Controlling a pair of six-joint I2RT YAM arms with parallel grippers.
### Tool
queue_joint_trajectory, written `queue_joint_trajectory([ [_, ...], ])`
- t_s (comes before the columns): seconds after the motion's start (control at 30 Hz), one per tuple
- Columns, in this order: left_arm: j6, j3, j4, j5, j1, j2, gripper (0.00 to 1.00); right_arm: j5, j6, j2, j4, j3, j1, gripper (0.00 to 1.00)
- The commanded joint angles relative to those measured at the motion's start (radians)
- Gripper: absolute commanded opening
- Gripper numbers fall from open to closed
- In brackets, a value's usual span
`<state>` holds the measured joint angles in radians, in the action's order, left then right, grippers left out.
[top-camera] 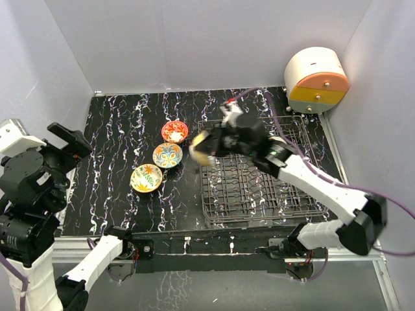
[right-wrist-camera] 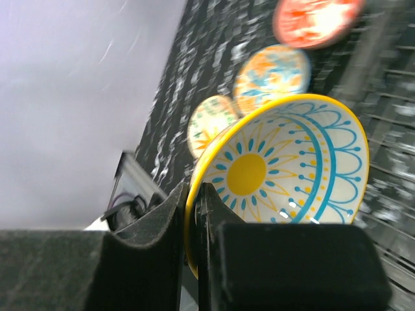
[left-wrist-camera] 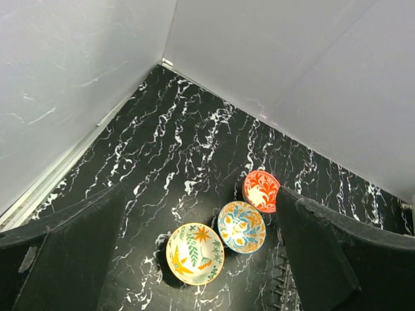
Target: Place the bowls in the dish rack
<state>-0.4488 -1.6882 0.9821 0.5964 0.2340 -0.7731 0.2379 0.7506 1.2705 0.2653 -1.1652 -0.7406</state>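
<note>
Right end effector (right-wrist-camera: 192,194) is clenched on the rim of a yellow-rimmed bowl (right-wrist-camera: 285,168). In the top view we see it mid-frame, tipped on its side, up by the left edge of the dish rack (top-camera: 259,188). Just left of the rack, three more sit in a diagonal row on the counter (top-camera: 117,142): red bowl (top-camera: 174,131), blue-and-orange bowl (top-camera: 167,155), cream bowl (top-camera: 146,177). Left end effector (left-wrist-camera: 201,191) hangs released at far left, well apart from them. Round drawer unit (top-camera: 316,79) sits upper right.
</note>
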Motion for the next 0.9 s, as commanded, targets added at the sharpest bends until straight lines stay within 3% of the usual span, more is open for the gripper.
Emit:
queue_joint_trajectory([
  [0.0, -0.009, 0.010, -0.018, -0.094, 0.004, -0.044, 0.97, 0.155, 0.088, -0.174, -0.097, 0.176, 0.251, 0.08],
  [0.2, -0.007, 0.017, -0.031, -0.193, 0.003, -0.088, 0.97, 0.365, 0.151, -0.313, -0.152, 0.413, 0.636, 0.08],
  [0.37, -0.004, 0.012, -0.021, -0.265, 0.002, -0.125, 0.97, 0.555, 0.224, -0.301, -0.326, 0.552, 0.887, 0.08],
  [0.53, -0.007, 0.011, -0.016, -0.283, 0.003, -0.139, 0.97, 0.658, 0.231, -0.224, -0.412, 0.592, 0.973, 0.08],
  [0.87, -0.029, 0.040, -0.038, -0.295, 0.002, -0.137, 0.97, 0.708, 0.252, -0.123, -0.511, 0.677, 0.980, 0.09],
])
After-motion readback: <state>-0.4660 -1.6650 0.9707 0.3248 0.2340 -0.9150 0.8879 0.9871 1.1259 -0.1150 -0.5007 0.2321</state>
